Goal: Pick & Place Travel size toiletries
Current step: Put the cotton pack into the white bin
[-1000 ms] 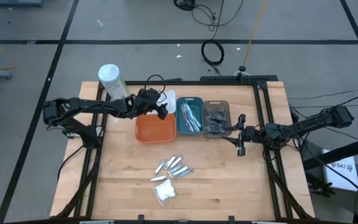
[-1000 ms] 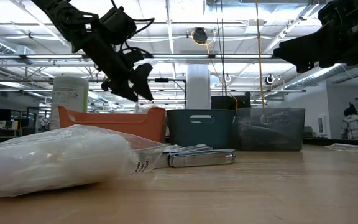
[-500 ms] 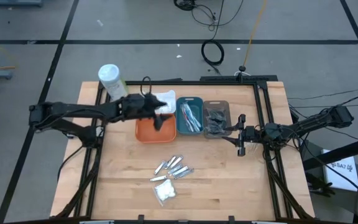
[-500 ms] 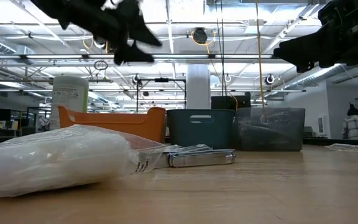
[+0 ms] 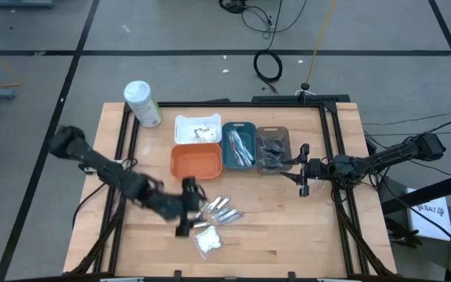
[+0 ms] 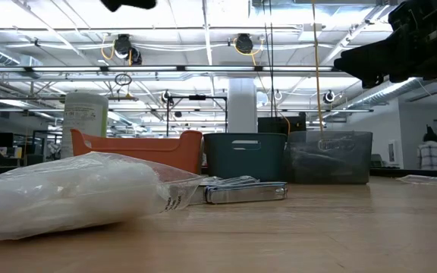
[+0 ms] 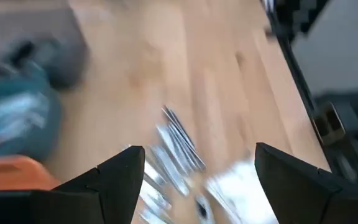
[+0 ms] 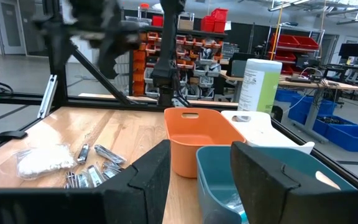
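Note:
Several small silvery tubes [image 5: 219, 210] and a white packet [image 5: 207, 241] lie flat on the wooden table near its front edge. They also show in the left wrist view, the tubes [image 7: 174, 142] and the packet [image 7: 241, 186]. My left gripper [image 5: 190, 208] is open and empty. It hovers just left of the tubes and points toward them. Blue-and-white toothbrushes [image 5: 239, 147] lie in the teal tray, and dark wrapped packets [image 5: 272, 150] lie in the grey tray. My right gripper [image 5: 304, 170] waits open and empty at the table's right, beside the grey tray.
A white tray [image 5: 183, 124], an orange tray [image 5: 196, 162], a teal tray [image 5: 229, 160] and a grey tray [image 5: 286, 133] stand together at the back middle. A white bottle with a green label [image 5: 141, 102] stands at the back left. Black frame rails run along the table's sides.
My left gripper has swung from above the white and orange trays toward the table's near edge. It now hovers beside the silvery tubes. In the low view it has risen almost out of the top of the picture. The tubes and the packet have stayed put.

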{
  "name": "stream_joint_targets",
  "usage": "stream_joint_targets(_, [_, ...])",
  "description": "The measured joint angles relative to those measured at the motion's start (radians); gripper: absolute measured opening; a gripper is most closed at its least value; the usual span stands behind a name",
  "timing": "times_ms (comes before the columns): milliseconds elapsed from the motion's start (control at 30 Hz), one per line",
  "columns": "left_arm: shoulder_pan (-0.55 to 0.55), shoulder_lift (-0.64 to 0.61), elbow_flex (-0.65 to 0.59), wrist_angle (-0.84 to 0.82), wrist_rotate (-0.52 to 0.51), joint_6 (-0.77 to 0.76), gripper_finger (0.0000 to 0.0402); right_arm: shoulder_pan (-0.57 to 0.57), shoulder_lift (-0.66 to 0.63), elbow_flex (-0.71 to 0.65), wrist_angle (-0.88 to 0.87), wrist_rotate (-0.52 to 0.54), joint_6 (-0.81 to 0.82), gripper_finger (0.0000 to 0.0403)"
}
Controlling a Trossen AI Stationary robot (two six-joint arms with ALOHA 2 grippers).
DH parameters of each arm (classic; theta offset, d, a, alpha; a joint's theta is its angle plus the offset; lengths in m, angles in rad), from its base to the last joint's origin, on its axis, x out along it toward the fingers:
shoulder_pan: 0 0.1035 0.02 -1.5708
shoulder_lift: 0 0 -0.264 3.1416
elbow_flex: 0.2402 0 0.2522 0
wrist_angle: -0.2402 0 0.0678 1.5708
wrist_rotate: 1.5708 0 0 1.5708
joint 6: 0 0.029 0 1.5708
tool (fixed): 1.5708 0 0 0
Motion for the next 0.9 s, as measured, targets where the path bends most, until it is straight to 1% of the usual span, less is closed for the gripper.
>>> stream_joint_targets(100, [-0.045, 0.118, 0.072, -0.085, 0.035, -0.073, 0.0294, 0.000, 0.000, 0.000, 0.000, 0.000, 0.000, 0.0155])
stream_joint_targets(167, [-0.059, 0.184, 0.091, -0.117, 0.071, -0.115, 0.0294, 0.000, 0.000, 0.000, 0.000, 0.000, 0.000, 0.0155])
stream_joint_targets(300, [-0.070, 0.281, 0.097, -0.115, 0.132, -0.224, 0.0294, 0.000, 0.000, 0.000, 0.000, 0.000, 0.000, 0.0155])
stream_joint_targets(400, [-0.070, 0.338, 0.097, -0.115, 0.150, -0.282, 0.0294, 0.000, 0.000, 0.000, 0.000, 0.000, 0.000, 0.0155])
stream_joint_targets(600, [-0.069, 0.415, 0.097, -0.023, 0.151, -0.262, 0.0294, 0.000, 0.000, 0.000, 0.000, 0.000, 0.000, 0.0155])
stream_joint_targets(767, [-0.067, 0.450, 0.097, 0.061, 0.154, -0.228, 0.0294, 0.000, 0.000, 0.000, 0.000, 0.000, 0.000, 0.0155])
stream_joint_targets(900, [-0.063, 0.460, 0.097, 0.062, 0.154, -0.241, 0.0294, 0.000, 0.000, 0.000, 0.000, 0.000, 0.000, 0.0155])
